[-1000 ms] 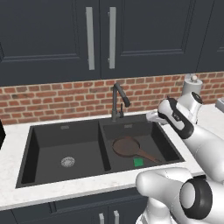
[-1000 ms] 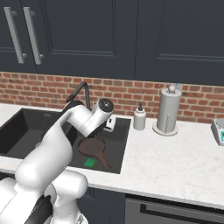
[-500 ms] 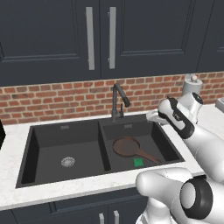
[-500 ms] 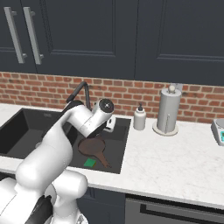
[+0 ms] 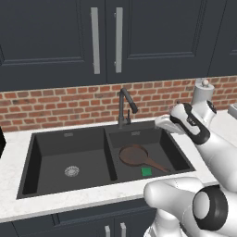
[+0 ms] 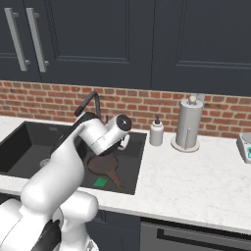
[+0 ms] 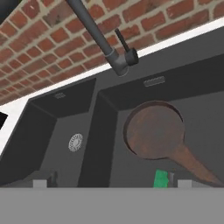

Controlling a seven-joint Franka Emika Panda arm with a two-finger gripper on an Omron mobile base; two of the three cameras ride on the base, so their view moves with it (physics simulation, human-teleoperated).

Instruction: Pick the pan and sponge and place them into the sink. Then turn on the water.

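Observation:
The black double-basin sink (image 5: 69, 134) is set into the white counter. In its right basin lies the dark pan (image 5: 135, 154) (image 6: 101, 165) (image 7: 154, 130), brownish inside, handle pointing toward the front right. Flat beside that handle rests the green sponge (image 5: 146, 171) (image 6: 100, 182) (image 7: 161, 178). My gripper (image 5: 160, 123) (image 6: 122, 142) (image 7: 112, 183) hovers open above the right basin's back right part, level with the faucet's base and apart from it, holding nothing. The dark gooseneck faucet (image 5: 125, 105) (image 6: 90, 104) (image 7: 99, 36) stands behind the divider, its small lever (image 7: 123, 41) up; no water falls from the spout.
A paper towel holder (image 6: 188, 125) (image 5: 203, 96) and a white soap bottle (image 6: 157, 131) stand on the counter right of the sink. A small scale (image 6: 245, 146) sits at the far right. The left basin holds just its silver drain (image 5: 71, 171). Dark cabinets hang above the brick wall.

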